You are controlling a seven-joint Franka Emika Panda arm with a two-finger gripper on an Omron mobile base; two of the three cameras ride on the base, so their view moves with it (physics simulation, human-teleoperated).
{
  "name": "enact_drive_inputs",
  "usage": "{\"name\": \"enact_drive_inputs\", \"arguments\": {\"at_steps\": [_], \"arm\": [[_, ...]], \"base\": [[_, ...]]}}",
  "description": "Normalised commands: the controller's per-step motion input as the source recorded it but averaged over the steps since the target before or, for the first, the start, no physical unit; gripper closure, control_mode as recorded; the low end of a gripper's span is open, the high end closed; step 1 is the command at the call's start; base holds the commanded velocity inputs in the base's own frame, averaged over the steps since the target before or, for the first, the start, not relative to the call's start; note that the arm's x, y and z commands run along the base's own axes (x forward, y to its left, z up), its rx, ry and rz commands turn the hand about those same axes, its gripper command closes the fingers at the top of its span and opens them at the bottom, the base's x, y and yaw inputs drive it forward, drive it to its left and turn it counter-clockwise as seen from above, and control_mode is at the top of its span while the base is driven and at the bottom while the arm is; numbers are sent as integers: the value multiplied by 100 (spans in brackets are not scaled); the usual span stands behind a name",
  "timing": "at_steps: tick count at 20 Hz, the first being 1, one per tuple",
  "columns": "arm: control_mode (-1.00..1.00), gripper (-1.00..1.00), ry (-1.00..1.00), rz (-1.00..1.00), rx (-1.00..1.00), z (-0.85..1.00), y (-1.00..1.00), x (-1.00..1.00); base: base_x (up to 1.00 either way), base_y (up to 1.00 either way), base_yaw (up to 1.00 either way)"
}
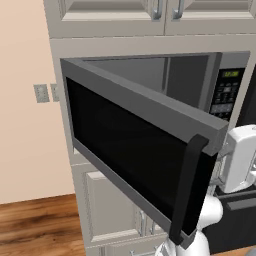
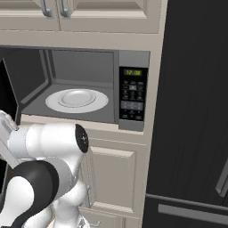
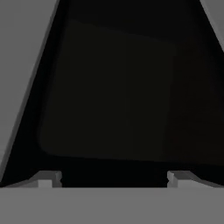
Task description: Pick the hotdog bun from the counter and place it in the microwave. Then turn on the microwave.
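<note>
The microwave [image 1: 150, 75] stands with its door [image 1: 130, 145] swung wide open toward me, black bar handle [image 1: 187, 190] at the door's free edge. Inside, a smaller white plate sits on the white turntable. The keypad [image 2: 133, 95] with its green display sits to the right of the cavity. My gripper [image 3: 113, 179] is open, its fingertips [image 3: 48, 178] far apart with nothing between them, pointed close at the door's black glass [image 3: 113, 96]. The hotdog bun and the counter are out of view.
A tall black fridge [image 2: 191, 111] stands right of the microwave. Pale cabinets sit above [image 2: 89, 13] and below [image 2: 113, 178] it. My white arm [image 2: 49, 142] rises at the lower left, and a link [image 1: 242, 157] shows past the door's right edge.
</note>
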Motion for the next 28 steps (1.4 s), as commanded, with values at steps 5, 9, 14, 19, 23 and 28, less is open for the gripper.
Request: {"name": "enact_drive_inputs", "arguments": {"at_steps": [5, 9, 14, 19, 23, 28], "arm": [[-100, -100, -20, 0, 7, -15, 42, -27], [-100, -100, -20, 0, 7, -16, 42, -29], [-100, -100, -20, 0, 6, -17, 44, -29], [-100, -100, -19, 0, 7, -17, 45, -27], [-100, -100, -18, 0, 7, -18, 45, -26], [-100, -100, -15, 0, 8, -18, 42, -21]], "base": [[0, 0, 0], [0, 0, 0], [0, 0, 0], [0, 0, 0], [0, 0, 0], [0, 0, 0]]}}
